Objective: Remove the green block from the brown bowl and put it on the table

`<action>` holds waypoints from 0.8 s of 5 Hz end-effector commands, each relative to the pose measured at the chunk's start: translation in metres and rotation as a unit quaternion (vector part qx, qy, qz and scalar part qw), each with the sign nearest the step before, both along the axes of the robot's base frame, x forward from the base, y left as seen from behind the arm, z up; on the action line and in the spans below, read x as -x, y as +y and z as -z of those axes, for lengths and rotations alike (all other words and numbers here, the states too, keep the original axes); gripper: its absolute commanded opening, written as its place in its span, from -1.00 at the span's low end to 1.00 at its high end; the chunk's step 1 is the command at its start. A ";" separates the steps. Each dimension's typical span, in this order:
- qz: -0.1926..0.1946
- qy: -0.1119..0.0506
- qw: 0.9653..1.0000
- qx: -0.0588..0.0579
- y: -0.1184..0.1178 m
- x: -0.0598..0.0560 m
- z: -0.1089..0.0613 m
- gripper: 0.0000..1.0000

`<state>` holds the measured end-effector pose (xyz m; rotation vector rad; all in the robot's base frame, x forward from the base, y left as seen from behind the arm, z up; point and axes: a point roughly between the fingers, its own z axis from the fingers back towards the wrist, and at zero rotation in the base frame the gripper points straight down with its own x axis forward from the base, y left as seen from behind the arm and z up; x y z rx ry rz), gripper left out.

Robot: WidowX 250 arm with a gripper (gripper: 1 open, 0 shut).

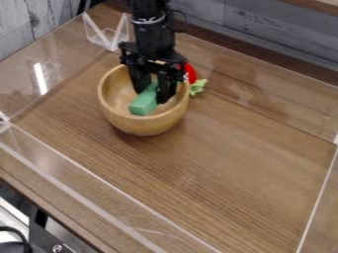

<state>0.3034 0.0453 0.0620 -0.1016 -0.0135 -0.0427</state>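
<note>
The brown bowl (119, 117) sits on the table (231, 168) at the back left. Inside it the green block (142, 101) leans tilted against the bowl's inner wall. My black gripper (152, 91) points straight down into the bowl, its fingers shut on the upper end of the green block. The block's top is partly hidden by the fingers.
A red strawberry-like toy with green leaves (195, 79) lies against the bowl's right rim, just behind the gripper. Clear acrylic walls (40, 74) ring the table's edges. Bare wood-grain surface stretches to the front and right.
</note>
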 end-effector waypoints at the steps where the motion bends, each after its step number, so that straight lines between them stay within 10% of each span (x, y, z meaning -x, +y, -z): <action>1: 0.015 -0.023 1.000 -0.002 -0.010 -0.006 -0.009 -1.00; 4: 0.053 -0.004 0.999 0.000 -0.035 -0.001 0.022 -1.00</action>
